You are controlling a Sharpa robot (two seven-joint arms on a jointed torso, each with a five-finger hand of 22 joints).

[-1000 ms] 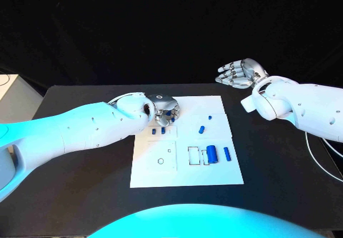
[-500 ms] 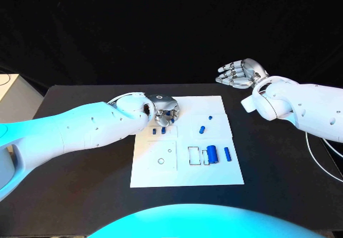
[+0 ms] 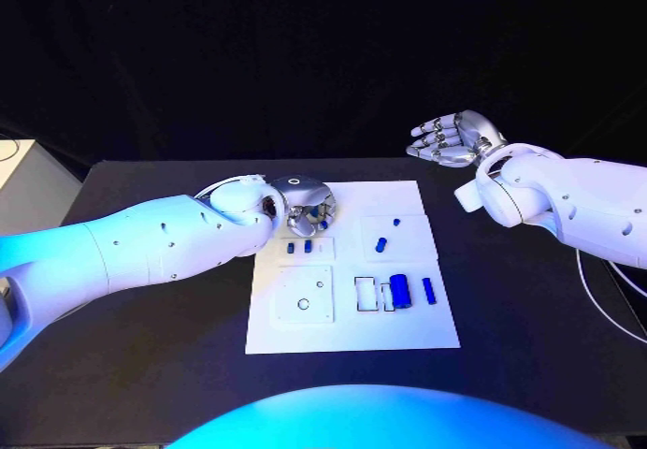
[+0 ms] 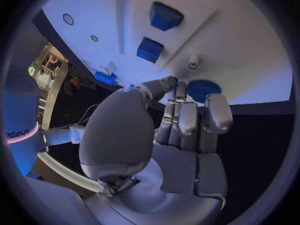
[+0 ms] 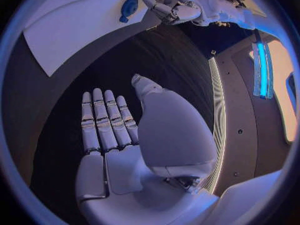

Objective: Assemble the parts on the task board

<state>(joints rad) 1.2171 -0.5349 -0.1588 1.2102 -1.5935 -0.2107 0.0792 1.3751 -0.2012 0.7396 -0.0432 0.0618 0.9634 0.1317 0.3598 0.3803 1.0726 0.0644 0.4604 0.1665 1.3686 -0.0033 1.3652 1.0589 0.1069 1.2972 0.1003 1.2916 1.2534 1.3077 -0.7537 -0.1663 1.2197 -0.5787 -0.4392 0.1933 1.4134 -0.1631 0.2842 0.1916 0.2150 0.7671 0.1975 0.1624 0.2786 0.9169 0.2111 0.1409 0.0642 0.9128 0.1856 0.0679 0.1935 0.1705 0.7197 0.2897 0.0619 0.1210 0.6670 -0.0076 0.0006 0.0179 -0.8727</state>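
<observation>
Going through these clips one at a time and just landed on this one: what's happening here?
A two-armed robot is working on a white task board on a black table. Its left hand is down at the board's far left corner, fingers beside a round blue part; whether it grips it is unclear. The right hand hangs open above the table past the board's far right corner, holding nothing. Several other small blue parts lie loose on the board.

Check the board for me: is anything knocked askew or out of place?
The task board lies flat and square on the table, but the blue parts lie scattered, some at an angle. The left hand is over its far-left corner.
</observation>
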